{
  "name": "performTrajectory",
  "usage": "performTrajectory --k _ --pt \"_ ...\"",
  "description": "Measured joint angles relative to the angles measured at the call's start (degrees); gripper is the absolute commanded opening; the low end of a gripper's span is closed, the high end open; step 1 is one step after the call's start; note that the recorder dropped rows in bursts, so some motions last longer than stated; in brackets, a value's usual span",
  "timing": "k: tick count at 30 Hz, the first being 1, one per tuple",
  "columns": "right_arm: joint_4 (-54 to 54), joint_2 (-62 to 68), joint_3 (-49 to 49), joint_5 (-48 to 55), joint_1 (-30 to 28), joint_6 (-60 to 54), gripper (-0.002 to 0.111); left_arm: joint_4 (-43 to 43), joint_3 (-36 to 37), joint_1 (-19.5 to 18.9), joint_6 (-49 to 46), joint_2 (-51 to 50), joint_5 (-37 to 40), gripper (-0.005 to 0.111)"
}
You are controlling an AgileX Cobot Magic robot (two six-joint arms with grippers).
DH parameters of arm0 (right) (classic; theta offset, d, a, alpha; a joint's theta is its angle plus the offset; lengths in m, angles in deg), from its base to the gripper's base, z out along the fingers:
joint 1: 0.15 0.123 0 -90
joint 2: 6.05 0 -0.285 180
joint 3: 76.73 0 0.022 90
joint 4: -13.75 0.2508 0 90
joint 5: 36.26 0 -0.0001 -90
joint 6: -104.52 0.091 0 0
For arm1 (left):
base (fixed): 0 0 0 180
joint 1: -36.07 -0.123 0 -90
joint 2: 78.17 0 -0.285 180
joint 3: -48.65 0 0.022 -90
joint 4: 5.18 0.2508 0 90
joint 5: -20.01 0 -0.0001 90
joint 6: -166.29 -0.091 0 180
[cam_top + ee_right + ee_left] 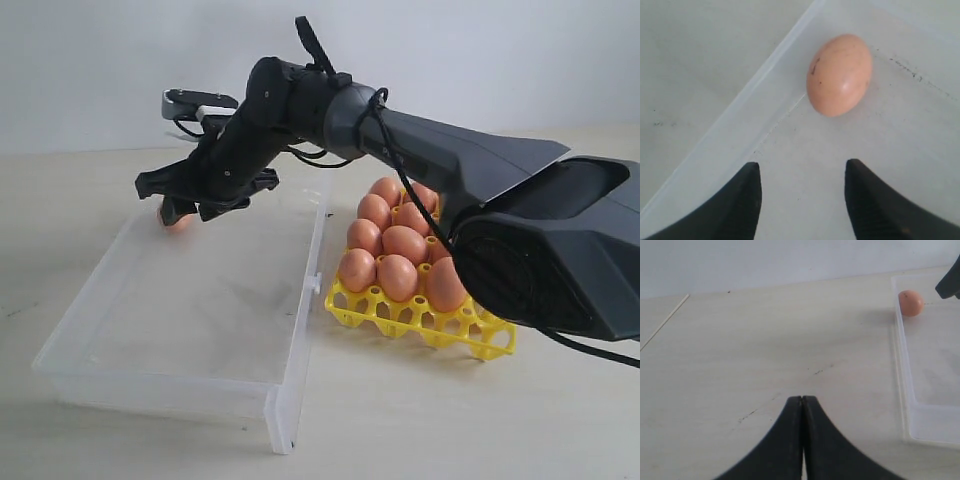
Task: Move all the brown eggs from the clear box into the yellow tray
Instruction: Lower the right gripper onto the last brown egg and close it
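Exterior view first: the right tool (190, 205) hangs over the upper-left corner of the clear box (296, 350), with its arm stretched across from the right side of the frame. One brown egg (180, 221) sits right under it in that corner, and it's the only one I can spot in the box. The yellow tray (440, 330) is right of centre, just beside the box, packed with the other eggs (400, 245). The arm hides the tray's back part, so I can't say which cup is free.

Left wrist view: the left tool (802, 407) has its fingers pressed together with nothing in them. It's parked over bare table (765, 340), well apart from the box, with the egg (910, 302) visible far off in the corner.

Right wrist view: the right tool (802, 170) is spread wide and holds nothing. The egg (840, 75) lies ahead of the fingertips, tilted, close beside the box wall (740, 115). I can't tell if it's touching.

How I'd do it:
- Go forward and down until the egg's fat middle sits between the fingers.
- Watch the wall-side finger, since that gap looks tight.
- Close slowly and lightly.
- Lift straight up before swinging over the box wall toward the tray.
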Motion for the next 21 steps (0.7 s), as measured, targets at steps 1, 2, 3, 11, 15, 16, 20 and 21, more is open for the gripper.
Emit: performTrajectory --k 1,2,3,11,15,16,20,21 --pt "0.0 0.0 0.0 -0.2 -0.1 -0.1 0.050 0.0 0.0 0.0 0.0 0.0 0.0 0.000" --pt "0.0 0.0 0.0 -0.3 -0.1 -0.1 0.050 0.0 0.0 0.0 0.0 0.0 0.0 0.000" --pt "0.5 0.1 0.0 0.1 -0.2 -0.1 0.050 0.0 0.0 0.0 0.0 0.0 0.0 0.000" --pt "1.7 1.7 0.0 10.8 0.0 -0.1 0.049 0.0 0.0 0.0 0.0 0.0 0.0 0.000" --pt "-0.2 1.3 -3.9 14.4 0.0 -0.4 0.049 0.0 0.0 0.0 0.0 0.0 0.0 0.000" --pt "0.0 0.7 -5.5 15.5 0.0 -0.4 0.049 0.0 0.0 0.0 0.0 0.0 0.0 0.000" --pt "1.0 -1.0 -10.2 16.3 0.0 -0.6 0.049 0.0 0.0 0.0 0.0 0.0 0.0 0.000" --pt "1.0 -1.4 -11.1 16.3 0.0 -0.6 0.048 0.0 0.0 0.0 0.0 0.0 0.0 0.000"
